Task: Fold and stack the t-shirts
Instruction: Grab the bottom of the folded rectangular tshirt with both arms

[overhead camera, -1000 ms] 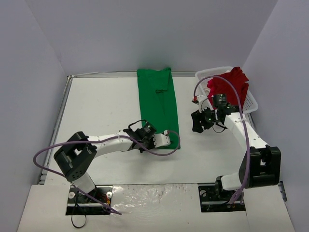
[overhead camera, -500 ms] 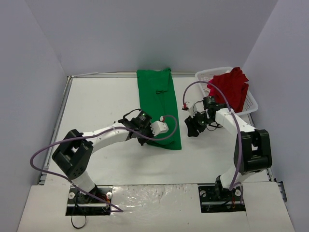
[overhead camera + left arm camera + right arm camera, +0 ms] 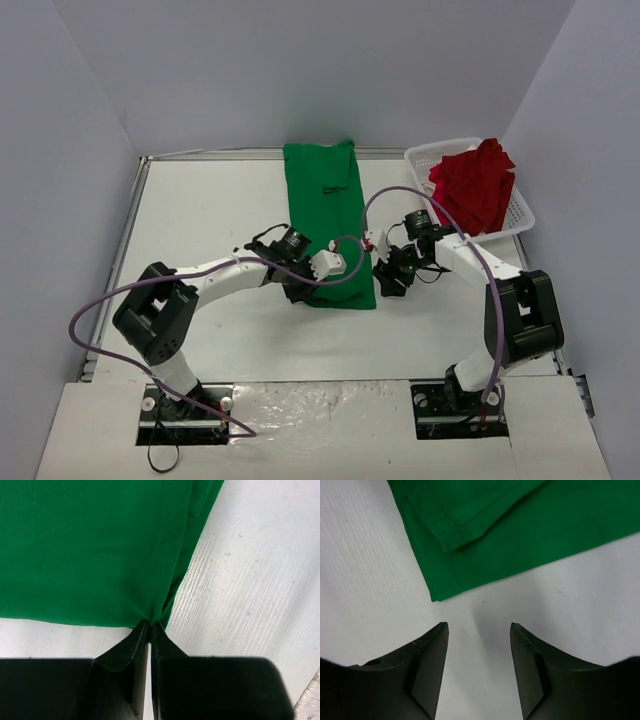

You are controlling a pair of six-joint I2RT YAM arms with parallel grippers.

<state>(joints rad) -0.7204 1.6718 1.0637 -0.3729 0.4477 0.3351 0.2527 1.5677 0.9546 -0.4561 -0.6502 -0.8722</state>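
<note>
The green t-shirt [image 3: 330, 215] lies folded in a long strip on the table, running from the far edge toward me. My left gripper [image 3: 300, 292] is shut on its near left corner; the left wrist view shows the fingertips [image 3: 142, 630] pinching the green cloth [image 3: 90, 550] there. My right gripper [image 3: 385, 278] is open and empty, low over the table just off the shirt's near right corner [image 3: 436, 596]. The red t-shirt [image 3: 475, 185] lies bunched in the white basket [image 3: 425, 155] at the far right.
The basket stands against the right wall at the back. Purple cables loop from both arms, one across the green shirt's near end [image 3: 350, 270]. A raised rim [image 3: 135, 220] bounds the table on the left.
My right gripper has moved left, from near the basket to the green shirt's near right corner. My left gripper has shifted a little along the shirt's near end.
</note>
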